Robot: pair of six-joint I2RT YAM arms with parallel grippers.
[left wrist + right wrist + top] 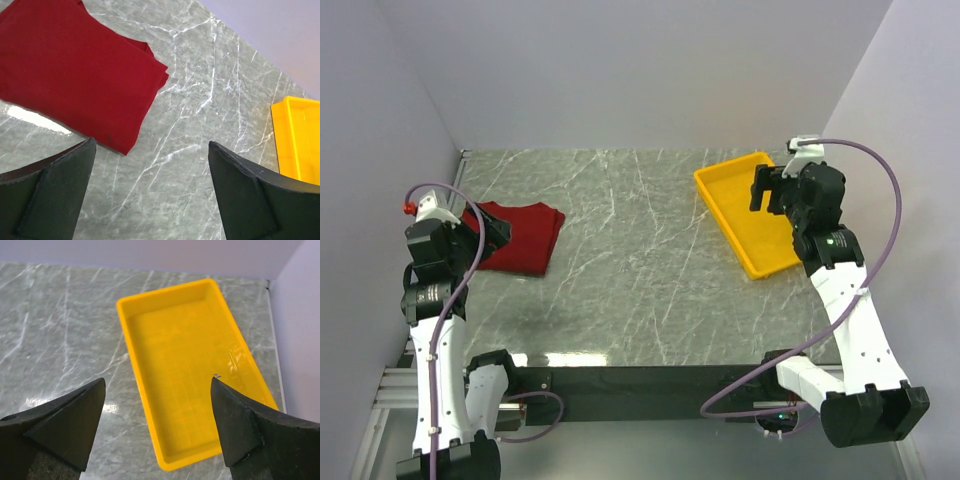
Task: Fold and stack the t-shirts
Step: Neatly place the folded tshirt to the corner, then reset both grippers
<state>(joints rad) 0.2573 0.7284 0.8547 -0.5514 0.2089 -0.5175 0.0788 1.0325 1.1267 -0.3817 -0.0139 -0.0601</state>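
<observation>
Near the left edge of the grey marbled counter [640, 280] a folded dark-red cloth t-shirt [75, 70] lies flat, likely as base of a stack, beside the spread, empty left claw [151, 142], while the right claw [157, 380], also spread, hovers over the empty yellow plastic tray [137, 365]

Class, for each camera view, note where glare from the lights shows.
Top external: a bright strip along the near edge of the table. Left wrist: a white patch on the table beside the red shirt. Right wrist: pale patches left of the yellow tray.
</observation>
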